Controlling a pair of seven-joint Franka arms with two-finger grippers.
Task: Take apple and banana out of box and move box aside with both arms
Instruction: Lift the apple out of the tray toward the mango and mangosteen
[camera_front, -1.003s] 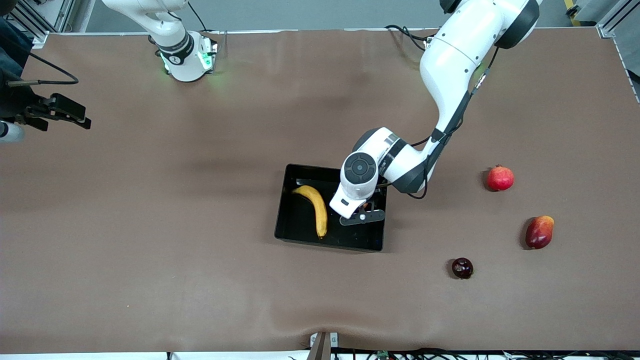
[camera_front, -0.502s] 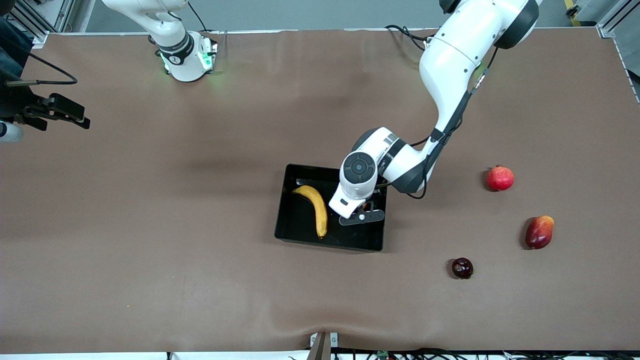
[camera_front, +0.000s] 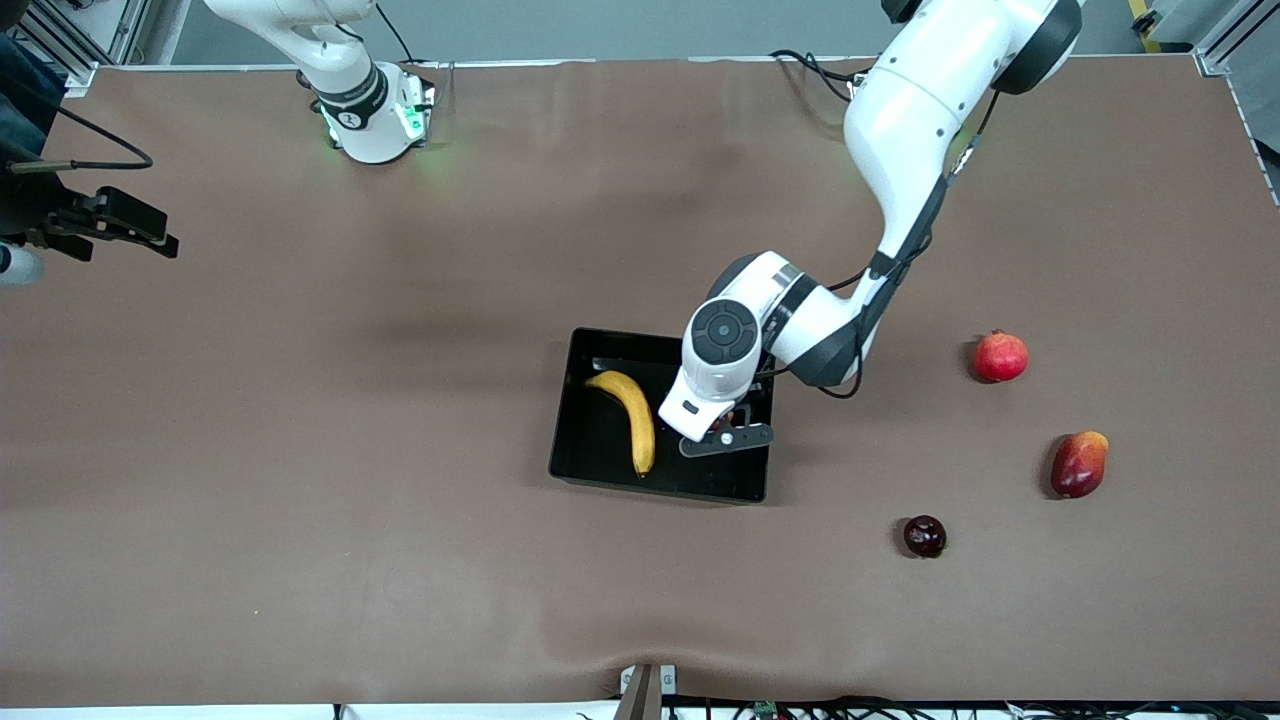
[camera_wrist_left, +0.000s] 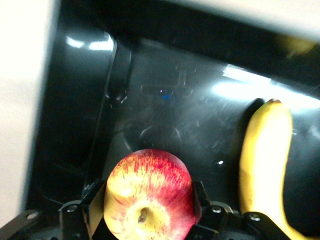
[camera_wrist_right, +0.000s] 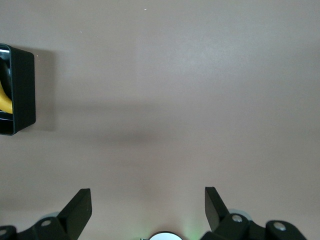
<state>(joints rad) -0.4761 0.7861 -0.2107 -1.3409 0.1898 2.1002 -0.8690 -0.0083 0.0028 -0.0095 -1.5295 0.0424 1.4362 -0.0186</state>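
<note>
The black tray (camera_front: 655, 492) sits mid-table with the yellow banana (camera_front: 632, 415) lying in it. My left gripper (camera_front: 728, 425) is low inside the tray, at the end toward the left arm, beside the banana. In the left wrist view it (camera_wrist_left: 149, 192) is shut on the red-and-yellow apple (camera_wrist_left: 147, 205), just above the tray floor (camera_wrist_left: 165, 105), with the banana (camera_wrist_left: 262, 165) alongside. In the front view the wrist hides almost all of the apple. My right gripper (camera_front: 150, 238) waits open and empty over bare table at the right arm's end (camera_wrist_right: 146, 192).
A red pomegranate (camera_front: 1001, 356), an oblong red-and-yellow fruit (camera_front: 1079, 464) and a dark plum (camera_front: 925, 536) lie on the brown mat toward the left arm's end. The right arm's base (camera_front: 375, 115) stands at the table's back edge. The right wrist view catches a tray corner (camera_wrist_right: 20, 90).
The left arm's wrist has shifted very slightly toward its own end of the table, still over the tray with the apple in the jaws. The right arm has hardly moved.
</note>
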